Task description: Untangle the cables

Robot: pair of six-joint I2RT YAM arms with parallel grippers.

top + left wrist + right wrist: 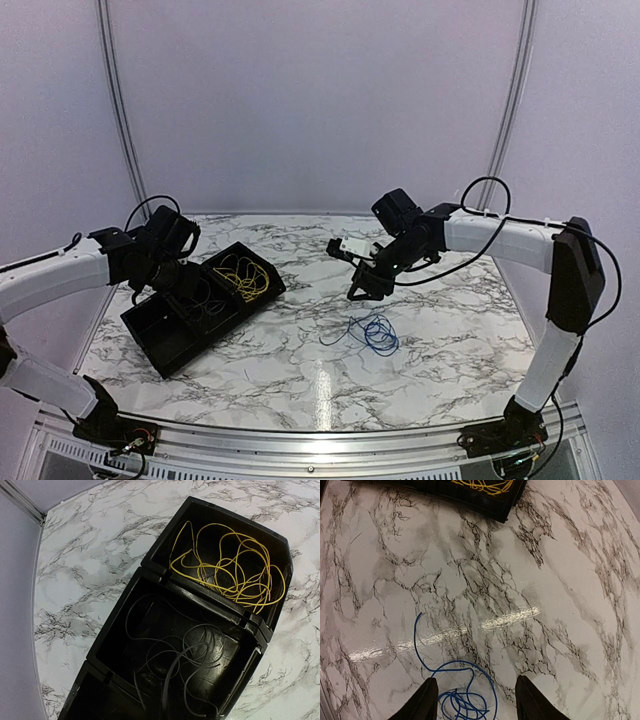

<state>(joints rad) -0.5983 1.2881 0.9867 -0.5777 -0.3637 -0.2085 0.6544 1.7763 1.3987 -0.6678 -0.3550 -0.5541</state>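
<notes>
The yellow cable (243, 277) lies coiled in the far compartment of a black tray (218, 343); it also shows in the left wrist view (227, 570). The black cable (200, 650) lies looped in the middle compartment. The blue cable (374, 333) lies in a small tangle on the marble table, one end trailing left. My right gripper (358, 288) hovers above it, open and empty; in the right wrist view the blue cable (465, 700) lies between the fingers (427, 700). My left gripper (172, 280) is over the tray; its fingers do not show.
The tray (210, 602) lies diagonally at the left of the table, its near compartment (160, 338) dark and seemingly empty. The table's left edge and a wall rail (22, 502) run close by the tray. The right arm's thick black cable (480, 200) loops above it.
</notes>
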